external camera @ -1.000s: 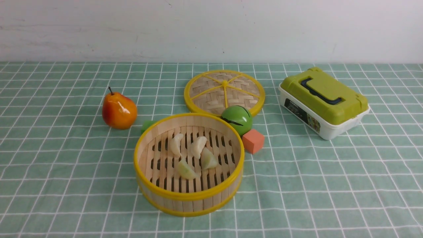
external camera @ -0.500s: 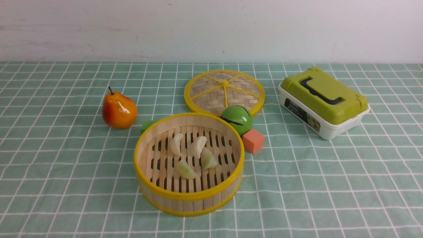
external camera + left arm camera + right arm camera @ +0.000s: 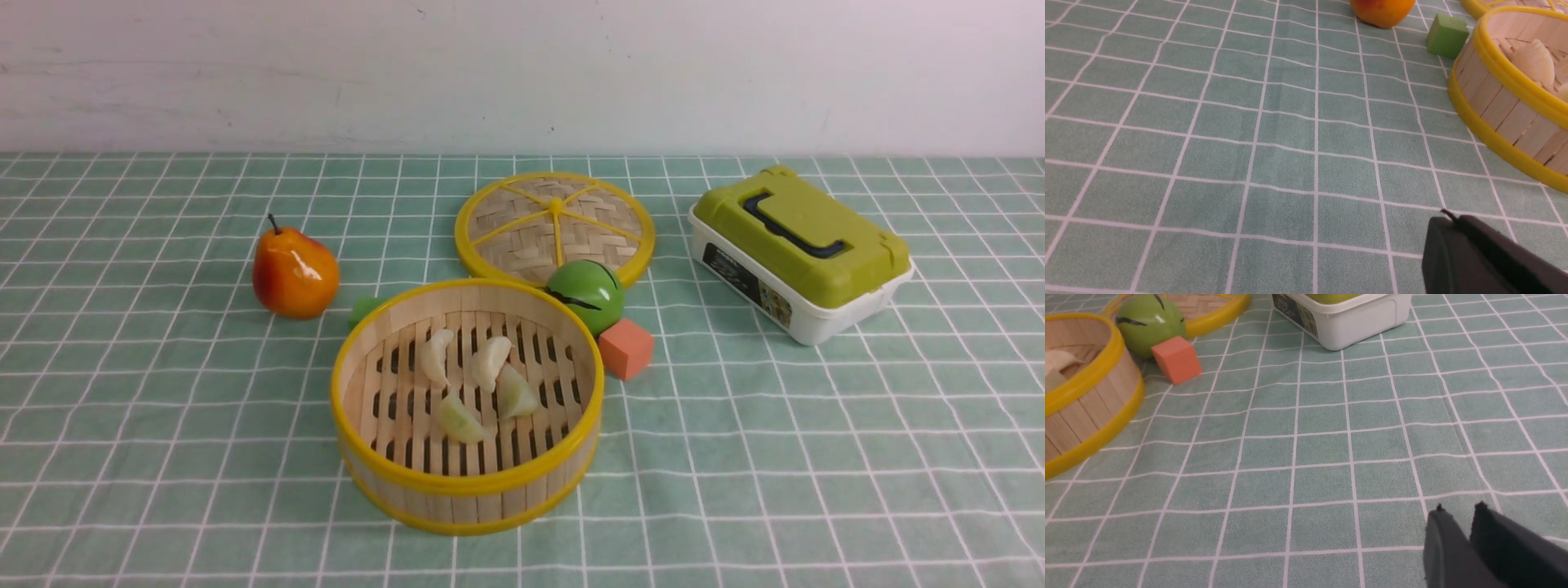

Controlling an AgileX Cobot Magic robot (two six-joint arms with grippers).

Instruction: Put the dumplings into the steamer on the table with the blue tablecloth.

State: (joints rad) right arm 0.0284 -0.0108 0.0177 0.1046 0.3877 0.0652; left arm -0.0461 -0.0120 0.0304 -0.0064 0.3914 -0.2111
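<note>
The steamer (image 3: 465,482) stands at the middle of the table's blue tablecloth (image 3: 816,425). Two whitish dumplings (image 3: 435,357) and two pale green dumplings (image 3: 516,394) lie on its slatted floor. Neither arm shows in the front view. In the left wrist view my left gripper (image 3: 1447,216) is shut on nothing, low over bare cloth, apart from the steamer (image 3: 1494,118), where one dumpling (image 3: 1535,65) shows. In the right wrist view my right gripper (image 3: 1459,508) stands slightly open with nothing between its fingers, over cloth well away from the steamer (image 3: 1094,404).
A pear (image 3: 295,273) and a small green cube (image 3: 363,309) sit left of the steamer. Behind it lies the woven lid (image 3: 555,227); a green ball (image 3: 585,296) and an orange cube (image 3: 626,348) touch its right side. A green-lidded white box (image 3: 800,253) stands at the right.
</note>
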